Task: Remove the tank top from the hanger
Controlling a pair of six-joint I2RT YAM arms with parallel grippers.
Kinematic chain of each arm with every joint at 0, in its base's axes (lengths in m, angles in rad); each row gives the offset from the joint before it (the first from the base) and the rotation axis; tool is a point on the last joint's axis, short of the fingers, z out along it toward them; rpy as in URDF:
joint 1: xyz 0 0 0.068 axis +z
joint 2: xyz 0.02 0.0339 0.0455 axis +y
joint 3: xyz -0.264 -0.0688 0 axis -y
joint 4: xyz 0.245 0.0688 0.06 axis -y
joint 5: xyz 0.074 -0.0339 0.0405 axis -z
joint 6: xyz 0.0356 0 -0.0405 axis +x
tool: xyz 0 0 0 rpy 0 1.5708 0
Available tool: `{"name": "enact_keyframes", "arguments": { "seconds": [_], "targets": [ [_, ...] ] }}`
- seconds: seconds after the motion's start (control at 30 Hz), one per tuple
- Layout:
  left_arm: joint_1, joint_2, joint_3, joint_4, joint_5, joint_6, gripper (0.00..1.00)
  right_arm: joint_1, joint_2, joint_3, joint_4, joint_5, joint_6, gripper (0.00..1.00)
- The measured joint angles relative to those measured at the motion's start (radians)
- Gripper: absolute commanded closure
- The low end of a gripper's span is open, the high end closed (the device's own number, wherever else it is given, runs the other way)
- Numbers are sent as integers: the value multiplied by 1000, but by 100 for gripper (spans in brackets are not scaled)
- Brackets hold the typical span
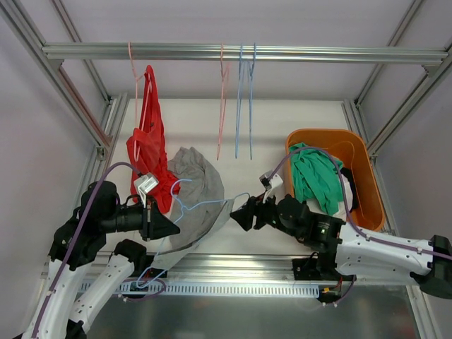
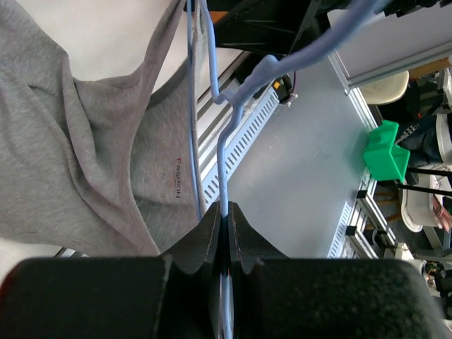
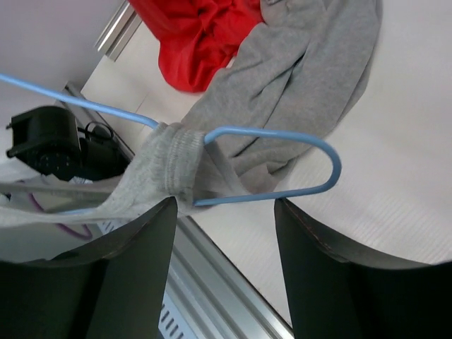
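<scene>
Your left tool (image 2: 224,212) is pressed together on the thin wire of the blue hanger (image 2: 223,162), its two black fingers pinching the wire just below a kinked bend. Your right tool (image 3: 224,212) stands spread. The hanger's rounded end loop sits in the gap between its black fingers, and you cannot tell from the wrist view whether either finger touches it.

The tank top (image 1: 194,180) is soft grey jersey with a small line of dark print near one hem. It lies bunched on the white counter (image 1: 282,120) between the two arms. One ribbed strap is gathered around the hanger's upper bar, right by the loop in front of your right tool.

A red garment (image 1: 148,141) of thin, crumpled fabric hangs against the tank top's left side, on a pink hanger (image 1: 132,63) hooked to the aluminium rail (image 1: 318,54) overhead. Farther along the rail hang three bare wire hangers: one pink (image 1: 222,99) and two blue (image 1: 238,99). To your right an orange plastic basket (image 1: 367,183) holds a green, a white and a black garment (image 1: 314,176).

In all there are two tools, five hangers, five garments and one basket.
</scene>
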Motion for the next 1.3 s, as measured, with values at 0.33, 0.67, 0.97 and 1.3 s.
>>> {"name": "enact_keyframes", "arguments": {
  "seconds": [0.33,0.67,0.97,1.3],
  "targets": [
    [0,8,0,0,-36,0,100,46,135,76,76,89,-21,44],
    [0,8,0,5,-50,-1,100,46,208,112,111,101,-31,78],
    [0,7,-4,26,-52,-1,100,46,190,114,108,168,-32,100],
    [0,8,-14,37,-34,-2,100,-136,-20,102,-39,276,-53,100]
  ]
}}
